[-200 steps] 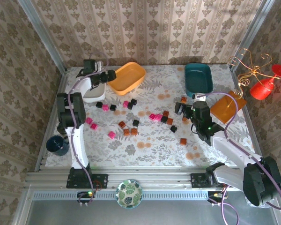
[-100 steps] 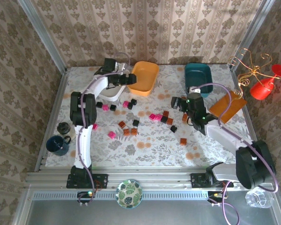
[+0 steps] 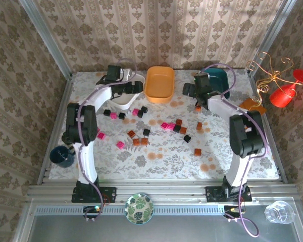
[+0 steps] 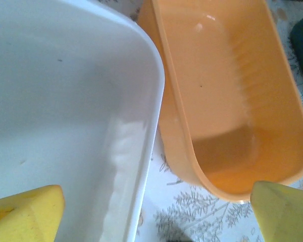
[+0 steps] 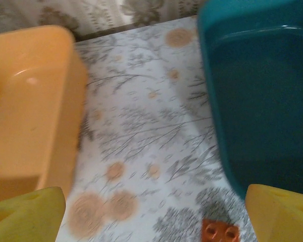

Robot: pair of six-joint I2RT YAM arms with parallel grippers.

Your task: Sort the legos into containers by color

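Note:
Pink, black and orange-brown legos (image 3: pixel 166 125) lie scattered across the middle of the table. At the back stand three trays: white (image 3: pixel 122 102), orange-yellow (image 3: pixel 159 84) and dark teal (image 3: pixel 221 79). My left gripper (image 3: pixel 138 87) hovers open where the white tray (image 4: pixel 65 101) and orange-yellow tray (image 4: pixel 227 101) nearly meet, holding nothing; its yellow fingertips (image 4: pixel 25 217) frame the white rim. My right gripper (image 3: pixel 187 90) is open and empty over bare table between the orange-yellow tray (image 5: pixel 25 101) and teal tray (image 5: pixel 262 101). An orange-brown lego (image 5: pixel 219 231) lies near its right finger.
A dark blue mug (image 3: pixel 62 156) stands at the left edge. A green patterned bowl (image 3: pixel 139 208) sits on the near rail and a clear glass (image 3: pixel 279 212) at the bottom right. An orange card (image 3: pixel 252 106), a gold wire stand and red cups (image 3: pixel 283 93) crowd the right side.
The white and orange-yellow trays have shifted right, and the orange one has turned. My left gripper followed them. My right arm swung from the table's middle to the back beside the teal tray.

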